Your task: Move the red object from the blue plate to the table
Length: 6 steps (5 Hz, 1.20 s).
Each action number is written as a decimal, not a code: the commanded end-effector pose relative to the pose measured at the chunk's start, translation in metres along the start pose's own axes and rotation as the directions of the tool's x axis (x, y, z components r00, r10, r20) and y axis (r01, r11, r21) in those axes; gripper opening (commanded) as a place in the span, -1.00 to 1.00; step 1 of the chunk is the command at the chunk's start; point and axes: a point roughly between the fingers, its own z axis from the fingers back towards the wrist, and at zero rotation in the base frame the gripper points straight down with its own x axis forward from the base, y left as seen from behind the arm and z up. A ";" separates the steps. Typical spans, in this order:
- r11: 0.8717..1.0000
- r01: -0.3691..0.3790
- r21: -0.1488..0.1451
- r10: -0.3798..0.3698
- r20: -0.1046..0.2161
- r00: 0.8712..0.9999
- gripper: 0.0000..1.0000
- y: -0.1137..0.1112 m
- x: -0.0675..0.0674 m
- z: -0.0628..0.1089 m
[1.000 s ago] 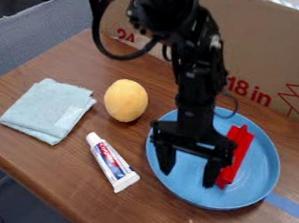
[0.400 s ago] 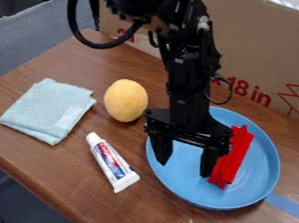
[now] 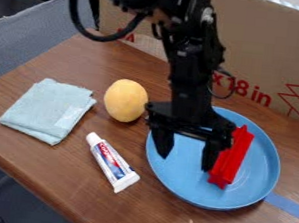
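The red object (image 3: 232, 155) is a long ridged block lying on the right side of the blue plate (image 3: 186, 178), its far end near the plate's back rim. My gripper (image 3: 185, 147) hangs over the plate's middle, pointing down, with both black fingers spread wide and nothing between them. The block lies just right of the right finger (image 3: 212, 147), and I cannot tell whether they touch. The dark wood-grain table (image 3: 33, 162) carries the plate near its front right corner.
An orange ball (image 3: 126, 99) sits left of the plate. A white toothpaste tube (image 3: 111, 163) lies in front of it. A pale teal folded cloth (image 3: 48, 109) lies at the left. A cardboard box (image 3: 272, 56) stands behind the table. Blue tape (image 3: 286, 205) marks the right edge.
The gripper has risen a little above the plate and shifted slightly left, away from the red block. Its fingers stay spread. The block lies where it was.
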 end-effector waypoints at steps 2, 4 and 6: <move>0.996 0.092 -0.011 -0.091 0.052 0.994 1.00 -0.042 -0.007 -0.009; 0.989 0.147 -0.012 -0.146 0.057 0.988 1.00 -0.034 -0.013 -0.009; 0.987 0.152 0.050 -0.156 0.096 0.983 1.00 -0.026 -0.027 -0.023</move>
